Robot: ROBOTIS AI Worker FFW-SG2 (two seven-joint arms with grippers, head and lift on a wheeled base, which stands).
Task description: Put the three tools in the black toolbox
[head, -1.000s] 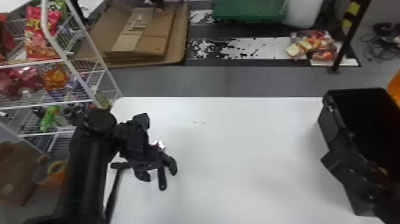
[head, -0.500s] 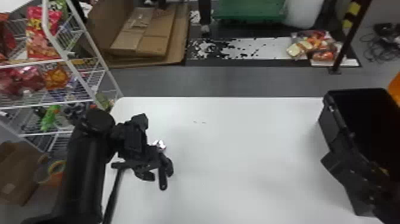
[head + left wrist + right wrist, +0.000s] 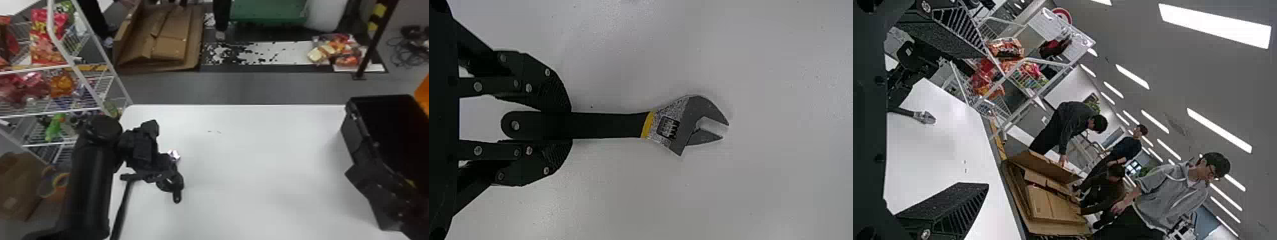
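Wrench (image 3: 614, 125) is lower left of the head view, long axis roughly up-down – left gripper (image 3: 565, 125) is nearest and looks clamped across its handle. Black toolbox (image 3: 360, 140) is way right, so I'd carry rightward. Right gripper (image 3: 987, 120) gapes open.

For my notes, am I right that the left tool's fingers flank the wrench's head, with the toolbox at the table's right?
Not the head: in the left wrist view, the fingers flank the wrench's black handle; the toolbox is at the table's right.
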